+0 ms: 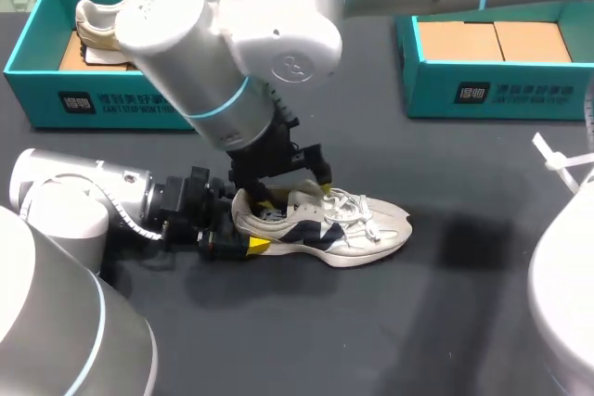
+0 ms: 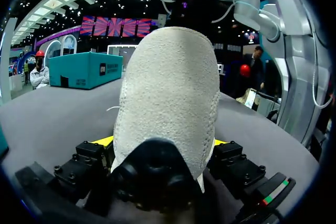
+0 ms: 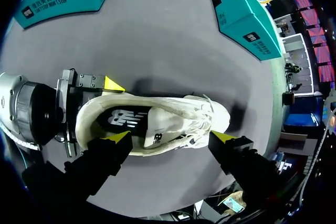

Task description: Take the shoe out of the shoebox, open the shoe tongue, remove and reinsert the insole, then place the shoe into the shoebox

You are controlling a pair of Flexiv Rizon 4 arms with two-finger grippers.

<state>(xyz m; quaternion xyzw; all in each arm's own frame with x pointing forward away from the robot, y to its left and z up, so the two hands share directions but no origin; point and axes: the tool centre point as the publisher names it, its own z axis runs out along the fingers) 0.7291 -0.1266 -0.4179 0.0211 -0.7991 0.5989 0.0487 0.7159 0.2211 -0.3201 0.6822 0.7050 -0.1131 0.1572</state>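
Observation:
A white sneaker with dark side panels [image 1: 357, 229] lies on its sole on the grey table, toe to the right. My left gripper [image 1: 252, 224] comes in low from the left, one finger on each side of the heel [image 2: 173, 93], shut on it. A yellow fingertip [image 3: 112, 84] of that gripper shows against the heel's far side. My right gripper [image 1: 286, 187] hangs open just above the shoe's opening. The sneaker [image 3: 157, 116] lies ahead of its spread fingers, which hold nothing. The dark insole shows inside the shoe.
A teal shoebox [image 1: 56, 90] at the back left holds a second shoe [image 1: 93, 25]. Another teal box [image 1: 483, 90] with a cardboard floor stands at the back right. A white strip [image 1: 557, 162] lies at the right edge.

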